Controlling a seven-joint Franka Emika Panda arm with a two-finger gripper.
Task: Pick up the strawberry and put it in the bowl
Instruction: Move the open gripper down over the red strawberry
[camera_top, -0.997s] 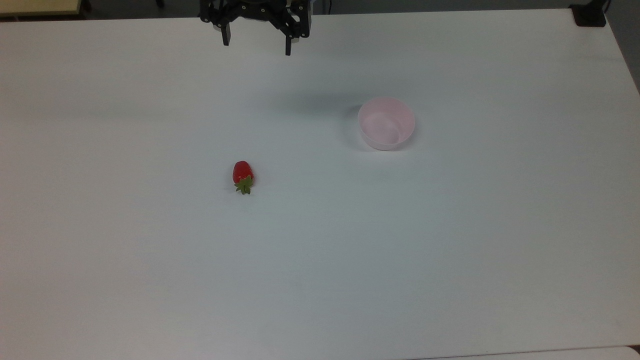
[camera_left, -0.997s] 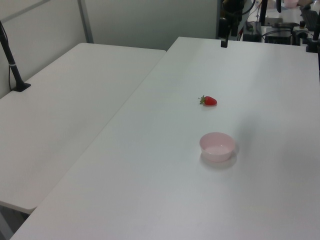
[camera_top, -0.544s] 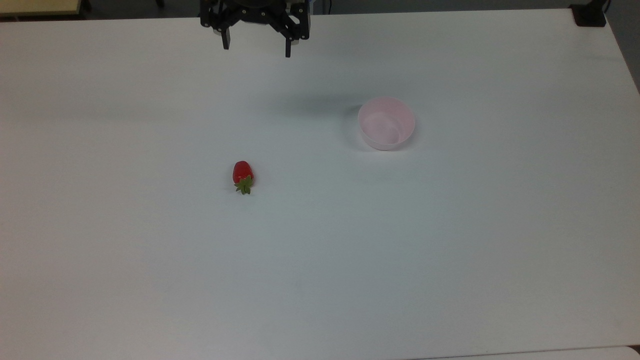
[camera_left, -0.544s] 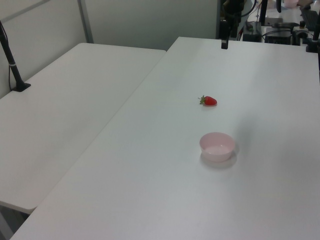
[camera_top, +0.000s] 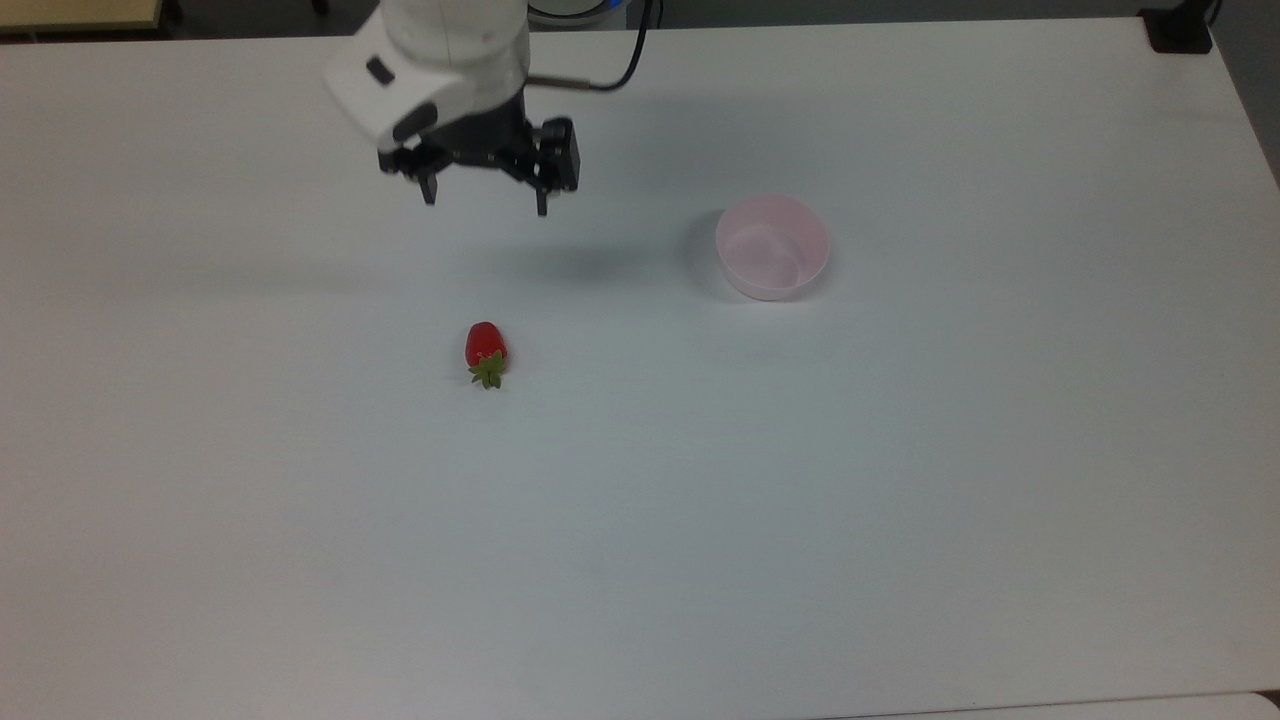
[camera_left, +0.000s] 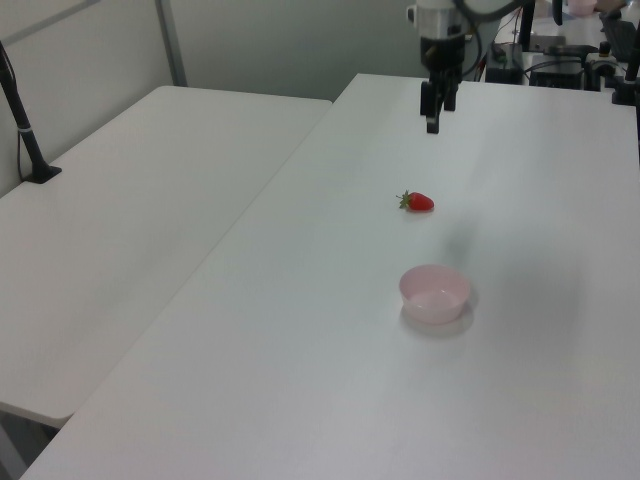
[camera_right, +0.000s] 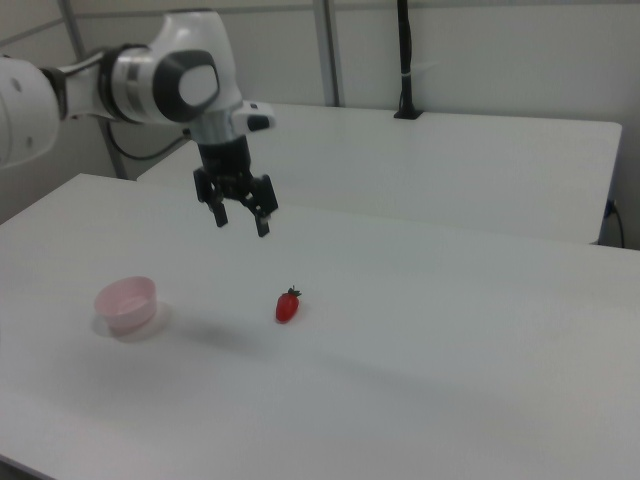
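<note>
The red strawberry (camera_top: 485, 351) with its green cap lies on the white table (camera_top: 640, 500), left of centre in the top view; it also shows as the strawberry (camera_left: 417, 202) and the strawberry (camera_right: 288, 305). The pale pink bowl (camera_top: 772, 247) stands apart from it, to the top view's right, seen again as the bowl (camera_left: 434, 293) and the bowl (camera_right: 126, 303), and holds nothing. My gripper (camera_top: 485, 205) hangs open in the air above the table, beyond the strawberry and well clear of it; it is also the gripper (camera_right: 242, 225) and the gripper (camera_left: 433, 125).
A second white table (camera_left: 130, 240) adjoins on the left view's left, with a black post (camera_left: 22, 125) clamped at its edge. A black mount (camera_top: 1180, 30) sits at the top view's far right corner. Equipment stands behind the table (camera_left: 570, 50).
The arm has swung out over the table, carrying the open gripper toward the strawberry. Strawberry and bowl have not moved.
</note>
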